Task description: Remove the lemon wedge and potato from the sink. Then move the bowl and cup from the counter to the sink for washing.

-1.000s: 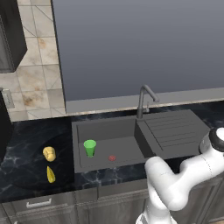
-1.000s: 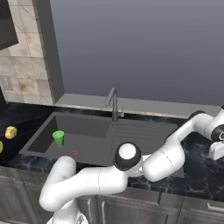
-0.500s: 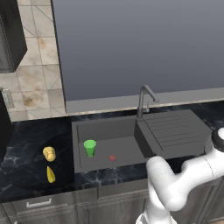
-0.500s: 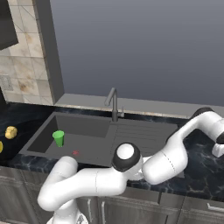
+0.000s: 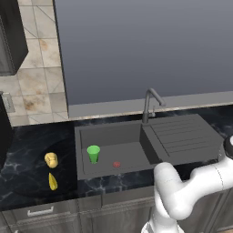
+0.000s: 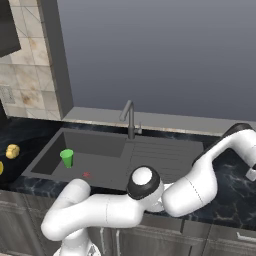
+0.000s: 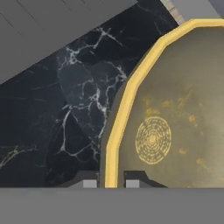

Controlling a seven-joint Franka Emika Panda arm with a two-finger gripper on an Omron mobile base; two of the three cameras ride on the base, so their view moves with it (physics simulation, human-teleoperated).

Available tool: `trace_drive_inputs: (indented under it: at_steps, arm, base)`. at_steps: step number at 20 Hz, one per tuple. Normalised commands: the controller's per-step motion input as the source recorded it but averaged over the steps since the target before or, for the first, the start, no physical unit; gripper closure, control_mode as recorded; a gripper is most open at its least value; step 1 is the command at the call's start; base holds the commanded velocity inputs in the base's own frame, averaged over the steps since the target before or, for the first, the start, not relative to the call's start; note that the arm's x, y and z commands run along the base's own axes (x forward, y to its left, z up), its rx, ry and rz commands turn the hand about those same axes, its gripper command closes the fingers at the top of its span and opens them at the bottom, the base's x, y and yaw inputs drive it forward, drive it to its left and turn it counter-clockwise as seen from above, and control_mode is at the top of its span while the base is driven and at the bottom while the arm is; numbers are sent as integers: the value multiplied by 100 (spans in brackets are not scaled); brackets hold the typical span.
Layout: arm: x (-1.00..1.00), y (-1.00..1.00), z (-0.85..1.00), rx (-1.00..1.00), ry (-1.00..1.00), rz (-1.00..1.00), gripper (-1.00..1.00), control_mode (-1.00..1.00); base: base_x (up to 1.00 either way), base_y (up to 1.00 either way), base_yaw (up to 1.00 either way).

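Observation:
In the hand view the tan-yellow bowl lies on the black marble counter, and its thin rim runs straight down between my gripper's two finger tips, which are open around the rim. The green cup stands upright inside the dark grey sink, near its left wall. On the counter left of the sink sits the potato, and the lemon wedge lies just in front of it.
A red drain marks the basin floor beside the cup. The curved faucet rises behind the sink, with the ribbed drainboard to its right. My arm stretches far right over the counter.
The forearm and hand have sunk lower at the right edge of both base views. The cup, potato and lemon wedge have stayed put.

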Motion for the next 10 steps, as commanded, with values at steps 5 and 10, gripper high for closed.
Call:
trace_drive_inputs:
  at_steps: [5, 10]
  arm:
    - [-15, 17, 15, 0, -10, 11, 100, -100]
    - [-13, 24, 12, -1, -3, 16, 100, -100]
  base:
    - [0, 0, 0]
    - [0, 0, 0]
